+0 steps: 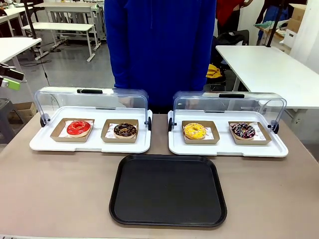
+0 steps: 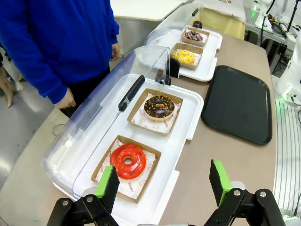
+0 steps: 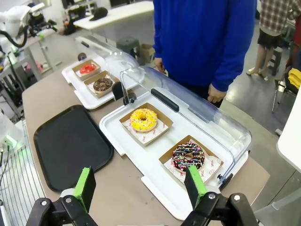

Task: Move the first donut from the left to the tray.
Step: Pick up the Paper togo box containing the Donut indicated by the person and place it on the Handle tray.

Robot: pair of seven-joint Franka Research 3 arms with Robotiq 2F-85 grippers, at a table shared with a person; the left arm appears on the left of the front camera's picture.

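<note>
Use your left gripper: its fingers stand wide and empty, with the red donut just ahead at 10 o'clock, in the open white tray. The black tray lies at 1 o'clock. Your right gripper, equally wide, is well apart from that donut.

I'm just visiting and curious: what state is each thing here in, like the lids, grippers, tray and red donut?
Left display lid: open, swung back.
Right display lid: open, swung back.
Red-iced donut: in its cardboard holder, on left white tray.
Black tray: no donut on it.
Left gripper: open.
Right gripper: open.
</note>
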